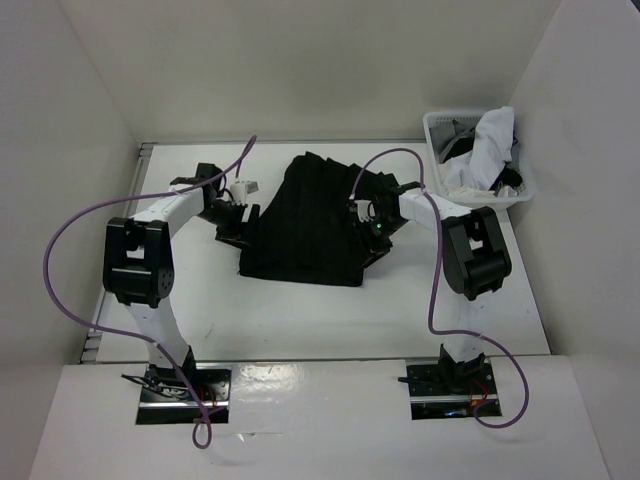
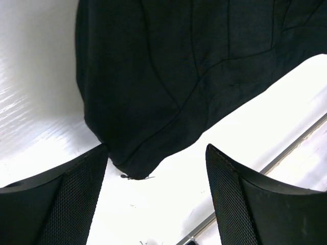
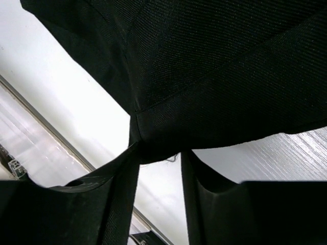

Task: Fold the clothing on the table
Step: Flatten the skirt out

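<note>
Skirt (image 1: 305, 225) on table (image 1: 200, 300); left pincer (image 2: 157, 149) spread, right pincer (image 3: 160, 151) straddling corner.

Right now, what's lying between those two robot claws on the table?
The black pleated skirt, spread on the table, lies between the left gripper and the right gripper; the top view shows it.

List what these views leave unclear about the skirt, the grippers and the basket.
- Right wrist view: a corner of the skirt reaches the fingertips of the right gripper; whether it is pinched cannot be told.
- Top view: that gripper's fingertips vanish, black against the black skirt; the pleats are too dark to see.
- Left wrist view: the left gripper stands open; the upper edge cuts off most of the skirt.
- Top view: a white garment hides the lower contents of the basket.
</note>
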`<action>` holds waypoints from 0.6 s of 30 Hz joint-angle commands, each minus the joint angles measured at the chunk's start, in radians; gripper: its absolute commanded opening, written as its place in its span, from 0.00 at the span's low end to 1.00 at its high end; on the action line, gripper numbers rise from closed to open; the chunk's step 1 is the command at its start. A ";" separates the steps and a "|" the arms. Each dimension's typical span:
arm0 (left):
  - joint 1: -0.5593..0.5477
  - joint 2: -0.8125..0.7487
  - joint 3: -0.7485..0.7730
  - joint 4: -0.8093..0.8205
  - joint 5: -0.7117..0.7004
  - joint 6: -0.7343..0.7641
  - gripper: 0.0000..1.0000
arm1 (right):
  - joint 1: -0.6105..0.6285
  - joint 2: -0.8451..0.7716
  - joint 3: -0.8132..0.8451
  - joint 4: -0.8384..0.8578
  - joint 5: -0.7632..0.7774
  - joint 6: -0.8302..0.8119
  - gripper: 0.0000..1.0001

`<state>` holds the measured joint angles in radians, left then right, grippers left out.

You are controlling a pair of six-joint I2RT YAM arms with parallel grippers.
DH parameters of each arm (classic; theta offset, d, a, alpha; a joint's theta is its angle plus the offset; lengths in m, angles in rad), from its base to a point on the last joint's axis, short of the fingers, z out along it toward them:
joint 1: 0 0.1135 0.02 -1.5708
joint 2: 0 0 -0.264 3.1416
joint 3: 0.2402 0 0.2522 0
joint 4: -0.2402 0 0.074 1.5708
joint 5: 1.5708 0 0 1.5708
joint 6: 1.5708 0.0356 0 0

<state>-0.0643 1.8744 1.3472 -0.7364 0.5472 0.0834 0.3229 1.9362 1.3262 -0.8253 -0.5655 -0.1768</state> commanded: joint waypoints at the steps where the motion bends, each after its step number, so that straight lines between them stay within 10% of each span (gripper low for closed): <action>1: -0.003 -0.038 -0.006 -0.012 -0.001 0.027 0.83 | 0.002 0.009 0.036 -0.011 -0.027 -0.006 0.41; 18: -0.003 -0.061 -0.006 -0.041 0.008 0.046 0.83 | -0.008 -0.049 0.086 -0.073 0.001 -0.059 0.15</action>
<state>-0.0689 1.8702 1.3464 -0.7559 0.5365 0.1024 0.3225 1.9377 1.3441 -0.8532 -0.5591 -0.2001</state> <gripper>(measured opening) 0.833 0.152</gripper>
